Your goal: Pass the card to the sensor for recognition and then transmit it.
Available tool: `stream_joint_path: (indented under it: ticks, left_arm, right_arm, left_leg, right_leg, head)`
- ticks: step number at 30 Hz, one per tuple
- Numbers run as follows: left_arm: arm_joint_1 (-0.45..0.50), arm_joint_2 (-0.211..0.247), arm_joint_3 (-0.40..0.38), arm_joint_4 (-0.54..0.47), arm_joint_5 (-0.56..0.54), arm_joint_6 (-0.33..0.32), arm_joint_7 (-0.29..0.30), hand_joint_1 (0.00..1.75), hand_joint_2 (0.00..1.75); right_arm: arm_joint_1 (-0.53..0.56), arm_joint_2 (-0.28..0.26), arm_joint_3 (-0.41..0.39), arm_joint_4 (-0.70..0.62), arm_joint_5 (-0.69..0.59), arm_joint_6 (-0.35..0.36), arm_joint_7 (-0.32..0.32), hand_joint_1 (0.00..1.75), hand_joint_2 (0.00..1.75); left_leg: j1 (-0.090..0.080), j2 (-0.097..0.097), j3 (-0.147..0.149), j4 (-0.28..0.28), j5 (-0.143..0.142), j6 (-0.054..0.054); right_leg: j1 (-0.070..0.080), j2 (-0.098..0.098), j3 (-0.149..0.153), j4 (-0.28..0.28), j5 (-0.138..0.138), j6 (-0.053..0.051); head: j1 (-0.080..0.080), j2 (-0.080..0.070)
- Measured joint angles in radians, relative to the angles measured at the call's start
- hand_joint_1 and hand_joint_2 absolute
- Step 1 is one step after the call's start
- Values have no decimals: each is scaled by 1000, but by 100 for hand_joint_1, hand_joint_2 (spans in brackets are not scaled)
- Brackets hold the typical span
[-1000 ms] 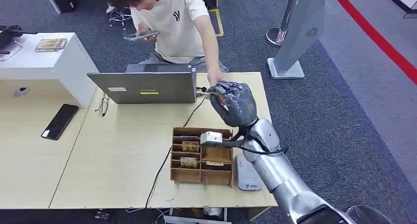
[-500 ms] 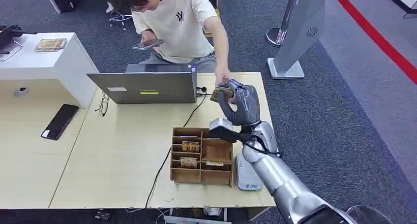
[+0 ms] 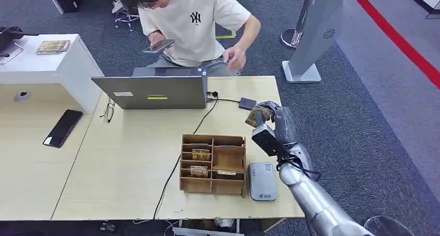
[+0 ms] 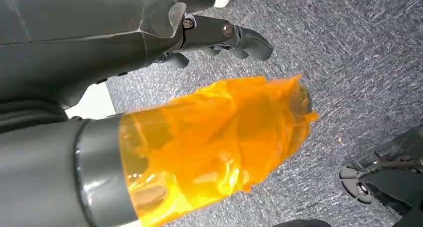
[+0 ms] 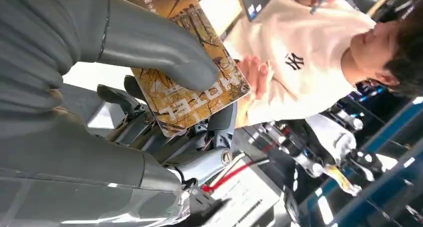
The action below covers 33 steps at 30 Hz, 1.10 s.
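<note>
Right robot hand is raised over the right side of the pale wooden bench, between the small dark square pad and the grey-white card sensor. It holds the brown-and-gold patterned hotel card; in the right wrist view the thick grey thumb presses on the card's printed face and the darker fingers back it from behind. Card is clear of the bench surface, tilted, well apart from the sensor.

Sensor lies flat at the near right edge of the bench, just beside the brown wooden compartment organiser, which carries a few similar cards in its left slots.

Left robot hand hangs over grey carpet; dark fingers curled in with nothing seen in them; a part wrapped in orange tape sits in front of the camera.

Grey open laptop stands at the far edge of the bench, a black cable running from it across the bench. Person in a cream T-shirt sits behind the laptop, holding a phone. A black phone lies on the left bench.
</note>
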Motion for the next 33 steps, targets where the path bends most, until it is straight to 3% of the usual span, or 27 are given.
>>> stream_joint_path:
  ticks: [16,33]
  left_arm:
    - [4,0,19,0,3,10,-16,0,0]
    - [11,3,37,0,8,11,-19,0,0]
  right_arm:
    - [76,-92,1,-133,-23,84,59,175,175]
    - [125,-204,2,-196,48,152,168,175,175]
  left_leg:
    - [0,0,0,0,0,0]
    - [0,0,0,0,-1,1]
  right_leg:
    - [0,0,0,0,0,0]
    - [0,0,0,0,-1,1]
  head:
    - [0,0]
    - [0,0]
